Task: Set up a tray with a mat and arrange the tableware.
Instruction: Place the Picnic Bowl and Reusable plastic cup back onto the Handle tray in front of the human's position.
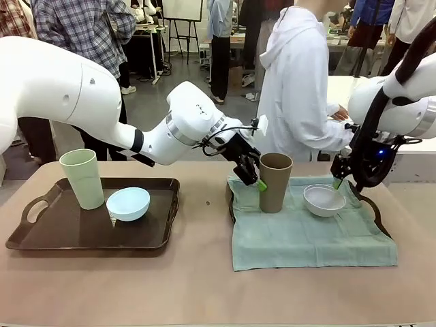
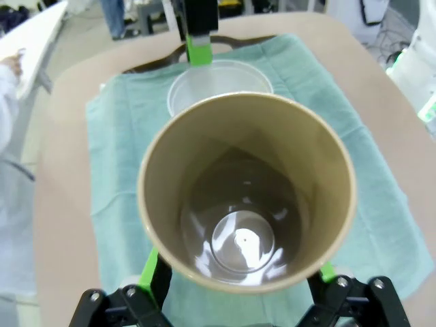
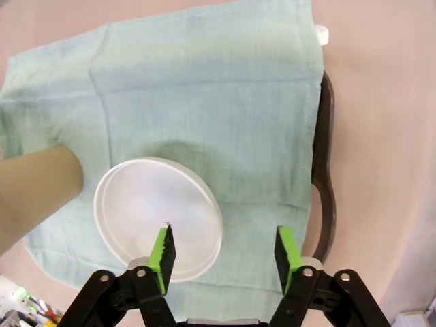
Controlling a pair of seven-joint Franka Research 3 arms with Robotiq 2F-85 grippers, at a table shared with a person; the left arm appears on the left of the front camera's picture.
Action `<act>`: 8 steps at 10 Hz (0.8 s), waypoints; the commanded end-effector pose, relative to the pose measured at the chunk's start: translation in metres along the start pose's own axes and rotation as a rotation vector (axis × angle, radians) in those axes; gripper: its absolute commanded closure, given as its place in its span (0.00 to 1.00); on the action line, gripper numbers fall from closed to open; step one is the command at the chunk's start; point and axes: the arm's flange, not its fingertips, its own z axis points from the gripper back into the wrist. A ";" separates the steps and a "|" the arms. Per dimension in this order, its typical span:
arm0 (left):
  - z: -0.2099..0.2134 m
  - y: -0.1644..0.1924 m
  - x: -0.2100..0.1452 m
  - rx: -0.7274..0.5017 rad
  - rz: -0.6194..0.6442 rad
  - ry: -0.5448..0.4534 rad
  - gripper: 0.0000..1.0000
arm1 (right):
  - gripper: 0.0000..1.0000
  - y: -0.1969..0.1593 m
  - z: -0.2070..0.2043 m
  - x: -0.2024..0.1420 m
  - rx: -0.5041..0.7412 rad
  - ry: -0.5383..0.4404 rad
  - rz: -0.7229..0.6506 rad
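On the right, a pale green mat (image 1: 306, 238) covers a dark tray (image 1: 373, 210). A brown cup (image 1: 275, 182) stands upright on the mat, with a white bowl (image 1: 324, 199) to its right. My left gripper (image 1: 253, 178) is at the cup's left side. Seen in the left wrist view, the brown cup (image 2: 245, 191) stands between the spread fingers (image 2: 151, 269), and the gripper (image 2: 238, 272) is open. My right gripper (image 3: 225, 248) hangs open just above the white bowl (image 3: 157, 208), one pad over its rim. A pale green cup (image 1: 82, 178) and a light blue bowl (image 1: 128, 204) sit on the left tray (image 1: 41, 238).
The left tray is dark brown with handles and has bare room in front of the bowl. A person in white stands at the table's far side behind the brown cup. Bare tabletop (image 1: 204, 225) lies between the two trays and along the front edge.
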 end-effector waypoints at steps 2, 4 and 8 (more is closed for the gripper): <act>0.029 -0.018 -0.004 -0.079 0.065 0.071 0.00 | 0.01 0.001 0.031 -0.016 0.055 0.013 0.066; 0.063 -0.038 0.002 -0.130 0.153 0.172 0.00 | 0.01 0.007 0.056 -0.028 0.031 0.028 0.123; 0.113 -0.084 0.045 0.196 0.770 0.359 0.00 | 0.01 0.040 0.104 -0.057 -0.045 -0.002 0.200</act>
